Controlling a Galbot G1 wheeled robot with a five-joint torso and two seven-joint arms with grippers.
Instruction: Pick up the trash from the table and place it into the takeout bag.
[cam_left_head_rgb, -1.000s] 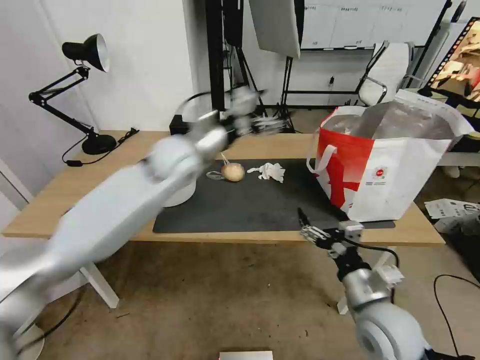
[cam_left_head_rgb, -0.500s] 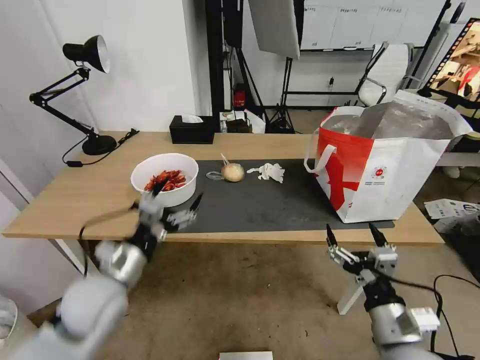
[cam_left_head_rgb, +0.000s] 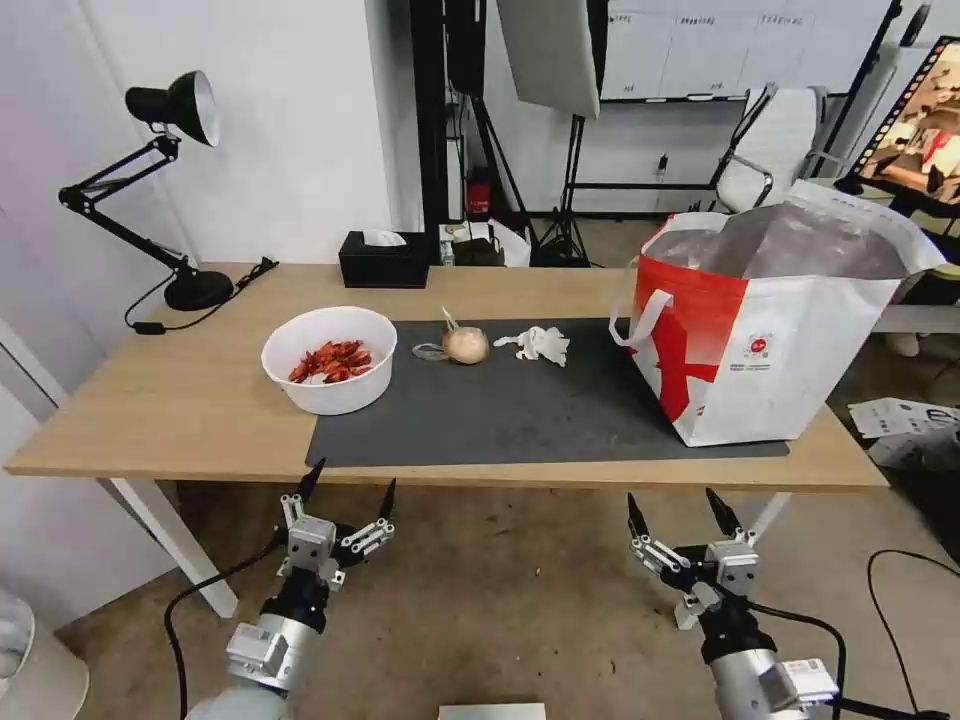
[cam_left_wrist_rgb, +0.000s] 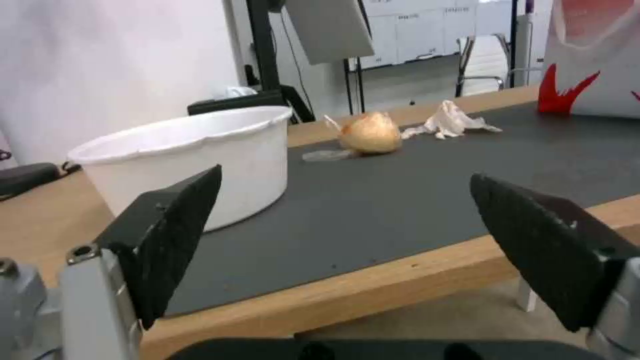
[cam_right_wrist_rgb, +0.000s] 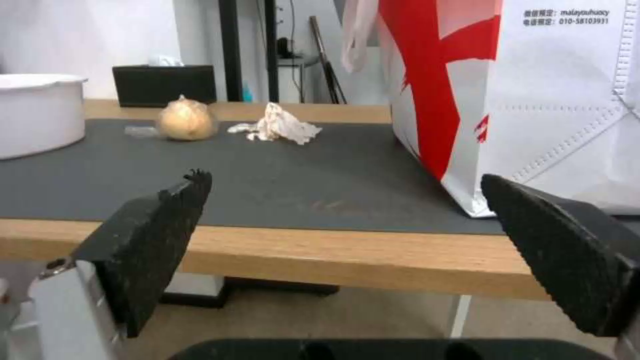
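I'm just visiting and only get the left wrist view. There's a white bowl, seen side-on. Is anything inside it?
Observer: Yes. The head view shows red shells piled in the white bowl.
Operator: And the red-and-white thing at the edge?
Observer: That is the takeout bag, upright on the right end of the mat, top open, foil lining showing.
Operator: Is there a second arm?
Observer: Yes. The right gripper is held open in front of the table, near the bag. The left gripper is open in front of the bowl's end.
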